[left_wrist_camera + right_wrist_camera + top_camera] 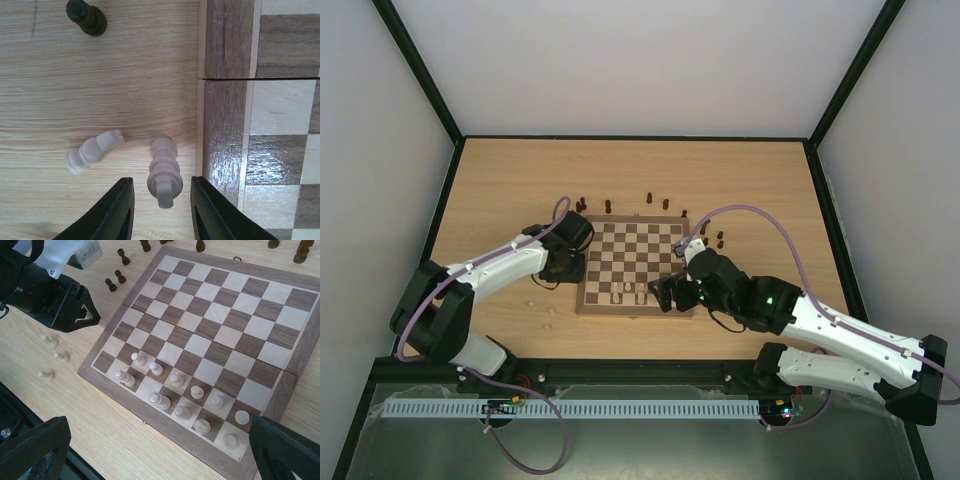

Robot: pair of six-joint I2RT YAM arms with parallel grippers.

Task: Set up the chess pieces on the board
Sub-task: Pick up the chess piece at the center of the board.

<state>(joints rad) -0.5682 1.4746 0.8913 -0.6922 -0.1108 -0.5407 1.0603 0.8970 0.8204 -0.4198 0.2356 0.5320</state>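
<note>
The board [633, 262] lies mid-table. Several cream pieces [176, 380] stand on its two near rows. Dark pieces [608, 206] stand off the board along its far edge. My left gripper [162, 182] is open, low over the table just left of the board's border [222, 115]. A cream piece [163, 170] stands upright between the fingers [117, 212], not gripped. A second cream piece [92, 150] lies just to its left. My right gripper [160, 455] is open and empty, above the board's near edge.
Three cream pawns [61, 356] stand on the table left of the board, near my left arm [55, 300]. A dark piece [86, 17] stands on the table ahead of my left gripper. More dark pieces [719, 240] stand right of the board.
</note>
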